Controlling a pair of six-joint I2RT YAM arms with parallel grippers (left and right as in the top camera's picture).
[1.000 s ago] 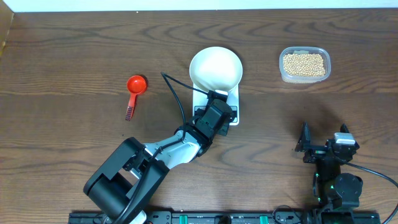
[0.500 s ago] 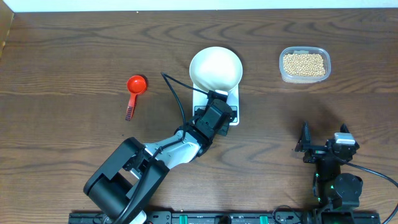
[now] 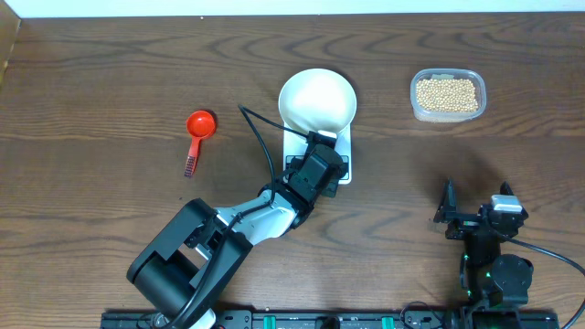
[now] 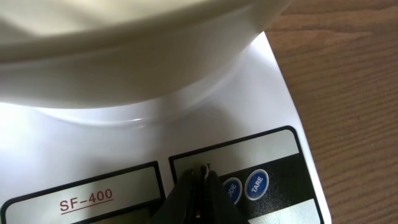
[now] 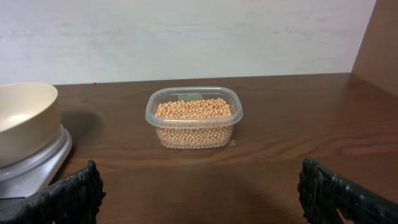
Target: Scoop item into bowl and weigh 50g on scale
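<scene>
The white bowl (image 3: pixel 317 99) is empty and sits on the white scale (image 3: pixel 342 157) at the table's middle. In the left wrist view the bowl (image 4: pixel 124 50) fills the top, above the scale's face (image 4: pixel 273 93). My left gripper (image 4: pixel 200 177) is shut and empty, its tips on the scale's front panel just left of two blue round buttons (image 4: pixel 256 183); it also shows in the overhead view (image 3: pixel 322 151). The tan beans (image 3: pixel 446 92) lie in a clear tub, also in the right wrist view (image 5: pixel 194 115). My right gripper (image 5: pixel 199 190) is open and empty near the front right.
A red scoop (image 3: pixel 197 130) lies on the table to the left of the scale, handle pointing toward the front. The clear tub (image 3: pixel 416 103) stands at the back right. The scale's edge shows at the left of the right wrist view (image 5: pixel 31 165).
</scene>
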